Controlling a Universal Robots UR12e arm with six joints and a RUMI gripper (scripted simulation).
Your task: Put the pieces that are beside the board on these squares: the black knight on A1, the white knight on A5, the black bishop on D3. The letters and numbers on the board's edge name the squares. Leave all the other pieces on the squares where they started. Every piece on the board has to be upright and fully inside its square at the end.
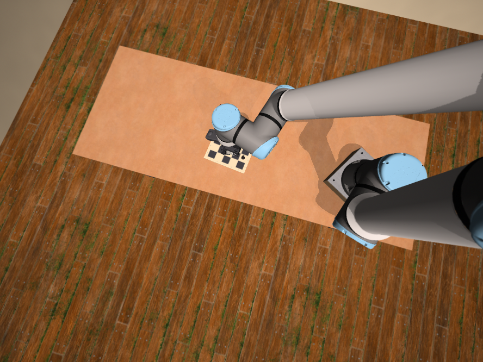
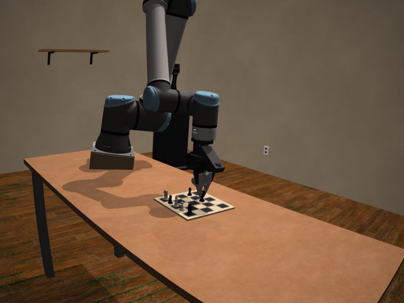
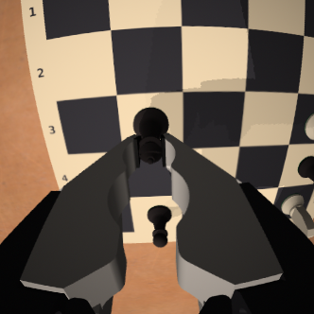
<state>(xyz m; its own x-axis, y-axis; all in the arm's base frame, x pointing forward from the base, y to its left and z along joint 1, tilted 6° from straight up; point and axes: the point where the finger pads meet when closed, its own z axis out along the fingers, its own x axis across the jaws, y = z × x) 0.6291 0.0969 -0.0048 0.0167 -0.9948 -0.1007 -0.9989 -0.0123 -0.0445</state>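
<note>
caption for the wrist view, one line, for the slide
Wrist view: gripper closed on a black piece over the chessboard, a black pawn standing behind.

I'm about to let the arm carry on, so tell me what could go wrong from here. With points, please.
The pincer [image 1: 228, 153] [image 2: 203, 191] [image 3: 150, 137] is shut on the upper part of the black bishop, so an uneven release could tip it or drag it out of place. The black pawn [image 1: 242, 157] [image 2: 189, 191] [image 3: 160, 215] stands close by; opening wide or pulling away sideways while low might knock it.
</note>
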